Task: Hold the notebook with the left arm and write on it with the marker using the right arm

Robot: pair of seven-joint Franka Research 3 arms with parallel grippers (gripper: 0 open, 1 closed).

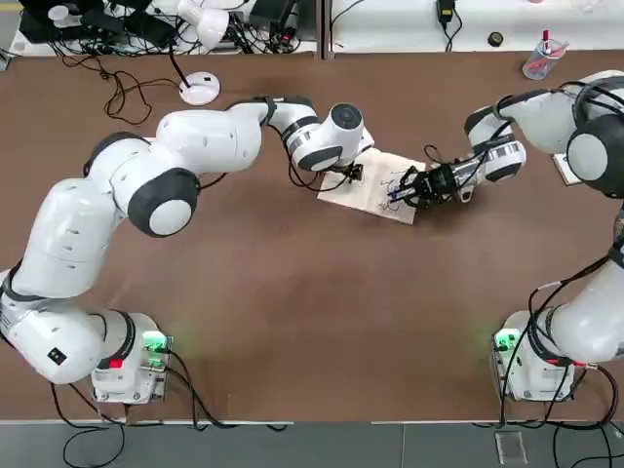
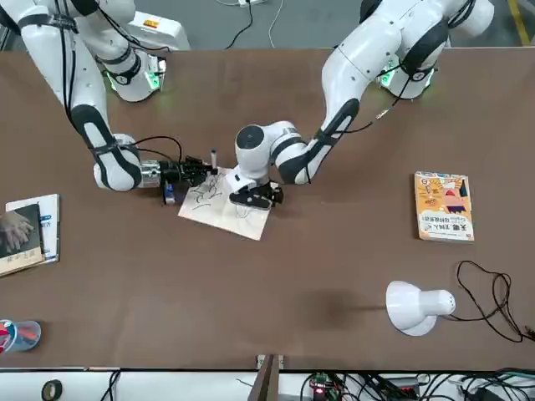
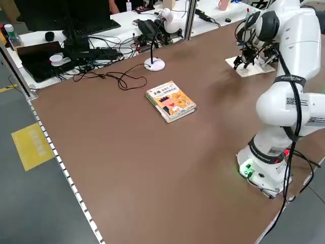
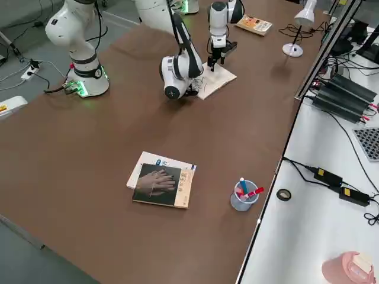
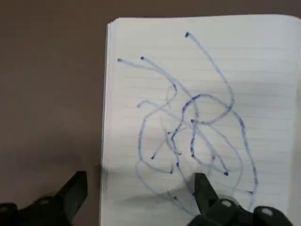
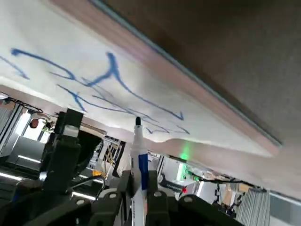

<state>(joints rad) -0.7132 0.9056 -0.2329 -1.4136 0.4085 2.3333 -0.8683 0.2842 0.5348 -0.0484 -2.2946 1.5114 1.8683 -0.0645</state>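
The notebook (image 1: 375, 185) lies open on the brown table, its white lined page (image 5: 197, 117) covered in blue scribbles. My left gripper (image 1: 353, 175) stands over the notebook's left edge and is open. One finger (image 5: 204, 188) rests on the page and the other finger (image 5: 75, 188) is over the bare table beside it. My right gripper (image 1: 414, 187) reaches in from the right, lying low, and is shut on the marker (image 6: 138, 155). The marker's tip points at the scribbled page (image 6: 70, 80). I cannot tell whether it touches the paper.
An orange-yellow book (image 2: 444, 206) and a white desk lamp (image 2: 414, 307) are on the left arm's side. A dark-cover book (image 2: 21, 234) and a clear cup of pens (image 2: 18, 334) are on the right arm's side. Cables run along the far edge.
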